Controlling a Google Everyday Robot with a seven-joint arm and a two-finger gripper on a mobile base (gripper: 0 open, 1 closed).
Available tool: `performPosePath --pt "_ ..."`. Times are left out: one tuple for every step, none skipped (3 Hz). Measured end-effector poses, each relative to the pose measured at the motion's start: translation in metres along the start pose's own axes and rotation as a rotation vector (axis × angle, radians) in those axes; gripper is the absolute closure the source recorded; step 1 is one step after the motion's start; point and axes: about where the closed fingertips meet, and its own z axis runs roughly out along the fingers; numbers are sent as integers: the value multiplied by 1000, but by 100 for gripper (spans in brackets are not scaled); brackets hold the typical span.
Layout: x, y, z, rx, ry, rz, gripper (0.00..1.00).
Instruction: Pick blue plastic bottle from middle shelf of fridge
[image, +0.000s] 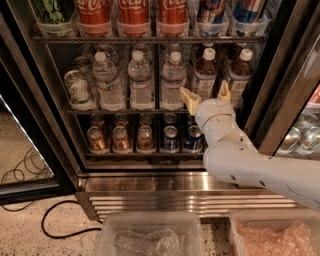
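Observation:
The fridge (280, 95) stands open with wire racks of drinks. On the middle shelf (125, 111) two blue plastic bottles with white caps and dark drink stand at the right: one (205, 75) and another (238, 75) further right. My gripper (207, 95) is open just in front of the shelf's edge. Its yellow fingertips (190, 99) stand either side of the lower part of the left blue bottle and hold nothing. The white arm (250, 165) comes in from the lower right.
Clear water bottles (140, 80) and a tilted can (77, 90) fill the left of the same shelf. Red cola cans (132, 15) stand above, small gold and blue cans (145, 137) below. Two clear bins (150, 235) sit on the floor in front. A black cable (55, 225) lies at the left.

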Motion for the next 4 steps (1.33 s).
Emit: performPosePath --pt "-1 1 2 1 -3 2 34" --pt "9 8 31 13 0 28 34" --pt "10 9 33 14 2 29 34" --pt "10 8 39 17 -3 29 53"
